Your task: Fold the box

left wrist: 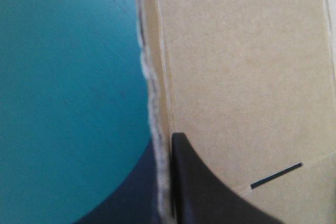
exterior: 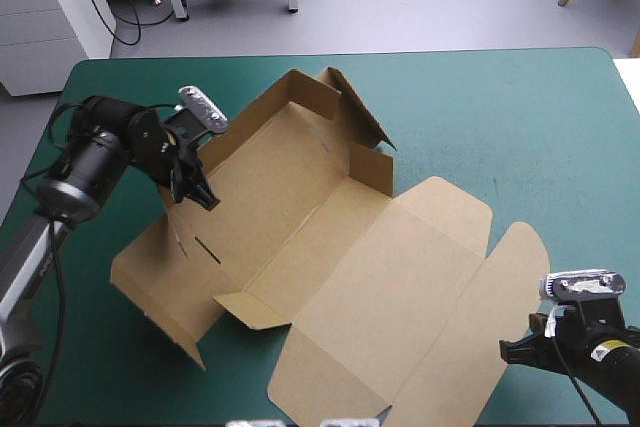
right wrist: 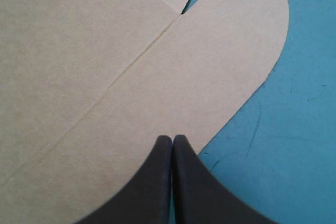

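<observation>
Teal-green table (exterior: 500,107), brown box (exterior: 330,247), left end effector (exterior: 203,197) pinching its wall, right end effector (right wrist: 172,139) closed, empty

Left gripper (exterior: 203,199) apparently clamped, right gripper (right wrist: 172,138) closed

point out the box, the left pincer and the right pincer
box (exterior: 400,277), high view, flat lid panel
left pincer (exterior: 203,195), high view, tips on the box's edge
right pincer (right wrist: 172,141), right wrist view, meeting tips

High view: above, looking down, whole table (exterior: 480,107). Wrist views: close, facing box (exterior: 400,277) edges high view also shows.
</observation>
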`<state>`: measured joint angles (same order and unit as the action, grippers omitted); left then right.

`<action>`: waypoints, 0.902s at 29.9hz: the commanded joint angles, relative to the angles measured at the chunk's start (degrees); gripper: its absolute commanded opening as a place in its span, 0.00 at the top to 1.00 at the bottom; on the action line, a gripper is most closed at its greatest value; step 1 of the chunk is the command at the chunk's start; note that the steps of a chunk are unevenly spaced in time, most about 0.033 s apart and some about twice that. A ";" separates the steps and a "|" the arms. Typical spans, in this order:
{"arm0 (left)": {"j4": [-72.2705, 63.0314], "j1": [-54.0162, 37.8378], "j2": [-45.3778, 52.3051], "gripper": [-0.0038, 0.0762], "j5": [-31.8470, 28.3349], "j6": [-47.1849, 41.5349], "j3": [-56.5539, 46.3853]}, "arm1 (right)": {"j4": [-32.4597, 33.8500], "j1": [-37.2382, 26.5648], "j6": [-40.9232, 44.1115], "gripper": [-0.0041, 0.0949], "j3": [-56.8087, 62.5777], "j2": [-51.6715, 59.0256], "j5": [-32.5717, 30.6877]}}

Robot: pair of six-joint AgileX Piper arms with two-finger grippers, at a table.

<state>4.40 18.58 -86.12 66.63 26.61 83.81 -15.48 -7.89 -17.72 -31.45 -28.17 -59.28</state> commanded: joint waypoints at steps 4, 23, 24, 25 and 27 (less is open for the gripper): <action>17.94 11.24 -3.18 0.96 -10.96 1.04 7.54 | -0.61 0.13 -0.57 0.98 -1.41 -0.17 2.81; 27.66 34.27 -6.12 0.96 -26.53 7.13 7.54 | -0.01 0.13 -0.57 0.98 -1.31 -0.17 2.70; 27.35 34.70 -6.12 0.96 -27.31 7.43 7.54 | -0.01 0.13 -0.57 0.98 -1.31 -0.17 2.70; 27.23 34.96 -6.12 0.96 -27.74 7.89 7.54 | -0.01 0.13 -0.57 0.98 -1.31 -0.17 2.70; 26.87 35.20 -6.21 0.96 -28.72 8.40 7.54 | -0.01 0.13 -0.57 0.98 -1.31 -0.17 2.70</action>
<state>30.75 52.95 -94.73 42.32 34.45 89.48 -15.10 -7.89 -17.72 -31.45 -28.17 -59.28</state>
